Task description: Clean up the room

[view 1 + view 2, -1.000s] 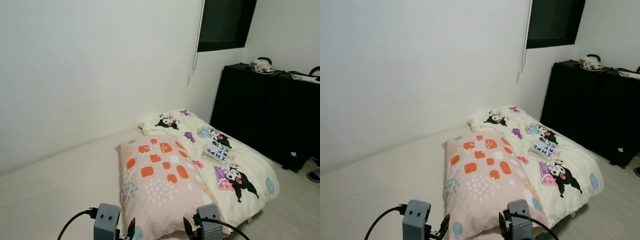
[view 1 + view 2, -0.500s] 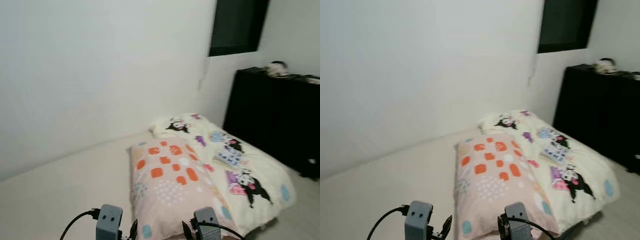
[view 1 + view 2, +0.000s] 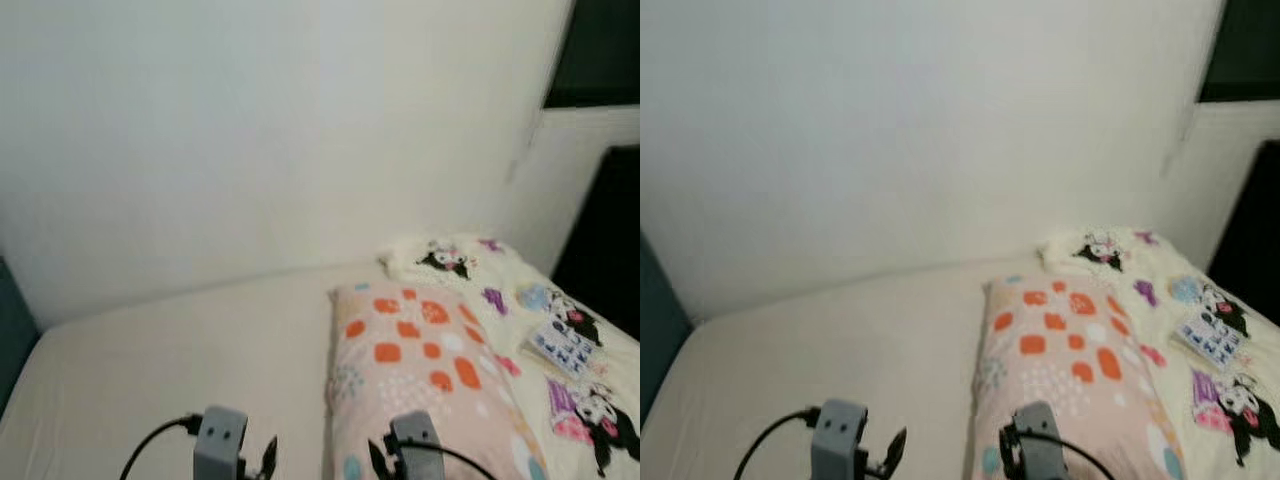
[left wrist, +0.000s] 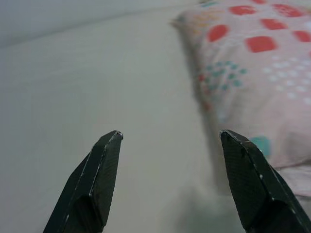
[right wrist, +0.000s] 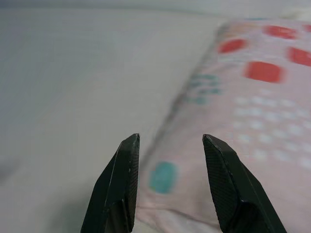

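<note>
A pink pillow [image 3: 420,375] with orange squares and small dots lies on the cream mattress [image 3: 180,350] before me. To its right spreads a cream cartoon-print blanket [image 3: 560,350] with a small patterned book or card [image 3: 563,345] on it. Both wrists hang at the bottom edge of the head views. My left gripper [image 4: 167,136] is open over the bare mattress beside the pillow's near corner [image 4: 252,63]. My right gripper [image 5: 167,141] is open just above the pillow's near edge [image 5: 233,121], with nothing between its fingers.
A white wall [image 3: 250,140] runs along the far side of the mattress. A dark blue-green edge [image 3: 10,330] shows at the far left. At the far right are a dark window [image 3: 600,50] and a black cabinet [image 3: 610,240].
The view has swung to the left: pillow, blanket and cabinet slid rightward in the picture, and the dark edge at the left came into sight. Both grippers hold the same pose.
</note>
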`<state>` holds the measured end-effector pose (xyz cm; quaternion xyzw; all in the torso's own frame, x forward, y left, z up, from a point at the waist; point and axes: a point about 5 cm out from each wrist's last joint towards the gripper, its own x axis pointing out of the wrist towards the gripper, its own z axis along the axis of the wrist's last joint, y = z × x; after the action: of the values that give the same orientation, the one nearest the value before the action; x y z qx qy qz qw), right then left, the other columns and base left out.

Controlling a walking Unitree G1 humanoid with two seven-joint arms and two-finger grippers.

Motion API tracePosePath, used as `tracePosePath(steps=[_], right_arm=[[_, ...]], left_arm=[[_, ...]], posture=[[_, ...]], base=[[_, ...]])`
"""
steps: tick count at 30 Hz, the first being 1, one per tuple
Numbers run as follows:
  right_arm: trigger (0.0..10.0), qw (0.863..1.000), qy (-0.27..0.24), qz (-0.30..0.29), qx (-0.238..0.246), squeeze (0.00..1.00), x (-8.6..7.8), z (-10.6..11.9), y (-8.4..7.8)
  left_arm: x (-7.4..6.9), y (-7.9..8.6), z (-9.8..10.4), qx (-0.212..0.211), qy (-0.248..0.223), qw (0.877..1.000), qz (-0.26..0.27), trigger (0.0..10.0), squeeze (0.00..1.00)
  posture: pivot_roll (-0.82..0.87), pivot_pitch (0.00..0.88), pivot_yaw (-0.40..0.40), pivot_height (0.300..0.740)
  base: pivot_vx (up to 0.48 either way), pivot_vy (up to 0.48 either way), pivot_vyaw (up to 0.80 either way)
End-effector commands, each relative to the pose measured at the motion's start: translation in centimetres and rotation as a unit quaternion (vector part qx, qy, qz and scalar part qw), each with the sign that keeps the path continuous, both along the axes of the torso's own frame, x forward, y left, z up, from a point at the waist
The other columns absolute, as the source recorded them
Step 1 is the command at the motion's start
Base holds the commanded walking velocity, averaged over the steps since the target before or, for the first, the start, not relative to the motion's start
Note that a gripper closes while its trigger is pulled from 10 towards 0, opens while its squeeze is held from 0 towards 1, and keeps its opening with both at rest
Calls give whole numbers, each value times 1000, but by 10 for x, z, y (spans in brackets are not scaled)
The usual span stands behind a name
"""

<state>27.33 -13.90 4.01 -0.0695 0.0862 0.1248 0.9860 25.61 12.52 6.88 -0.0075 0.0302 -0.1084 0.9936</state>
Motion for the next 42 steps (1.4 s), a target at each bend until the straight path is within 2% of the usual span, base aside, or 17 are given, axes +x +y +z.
tracePosePath(steps=[1, 22, 24, 32, 42], right_arm=[[10000, 1000, 12, -4, 3, 0, -3, -5, -1], [10000, 1000, 9, -5, 2, 0, -4, -5, -1], [10000, 999, 9, -26, 20, 0, -2, -3, -4], [10000, 999, 6, -26, 19, 0, -1, -2, -6], [10000, 999, 6, -26, 21, 0, -3, -3, -7]], left_arm=[[-3, -1, -4, 2, 13, 1000, -8, 10000, 0], [-8, -11, -8, 0, 33, 998, -52, 10000, 0], [-6, -8, -9, 7, 37, 999, -39, 10000, 0], [-3, 0, -12, 27, 45, 999, -10, 10000, 0], [-2, 2, -15, 29, 53, 998, -2, 10000, 0]], posture=[[14, 105, -39, 740], [15, 105, -35, 740], [14, 106, -35, 740], [12, 104, -35, 740], [6, 91, -33, 740]], base=[[0, 0, 800], [0, 0, 788], [0, 0, 0], [0, 0, 0], [0, -347, 0]])
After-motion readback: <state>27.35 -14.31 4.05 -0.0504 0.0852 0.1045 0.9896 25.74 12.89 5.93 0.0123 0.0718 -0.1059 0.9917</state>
